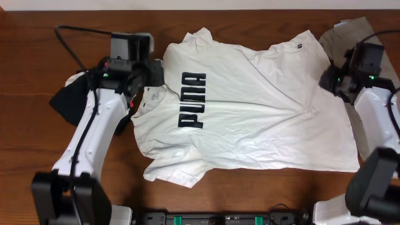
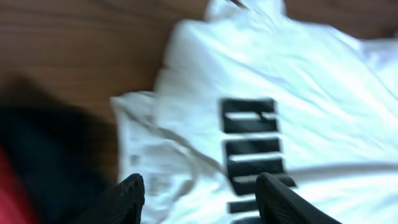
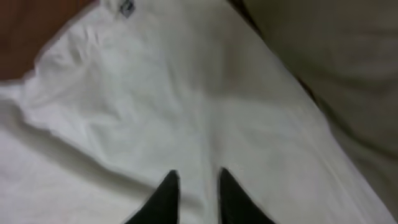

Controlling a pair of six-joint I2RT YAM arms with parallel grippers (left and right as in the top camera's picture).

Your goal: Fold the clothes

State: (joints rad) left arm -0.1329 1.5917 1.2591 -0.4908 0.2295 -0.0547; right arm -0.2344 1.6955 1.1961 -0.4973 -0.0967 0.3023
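Left gripper [image 2: 199, 199] gapes empty over the white T-shirt [image 1: 250, 112] — right gripper [image 3: 198, 196] nearly shut, grip unclear; pinch hems squarely, lift evenly.

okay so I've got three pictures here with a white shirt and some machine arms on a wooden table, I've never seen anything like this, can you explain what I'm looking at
These are two robot arms at a wooden table, set to fold clothes. The overhead picture looks straight down. The other two come from small cameras on each arm's wrist, so you see the dark fingertips at the bottom edge.

A white T-shirt with dark lettering lies spread out flat. A black garment sits beside it under the left arm, and a khaki-grey garment lies partly under the shirt's far side.

The left gripper is open above the shirt, holding nothing. The right gripper has its fingers close together over the white fabric; whether it pinches any cloth is unclear.
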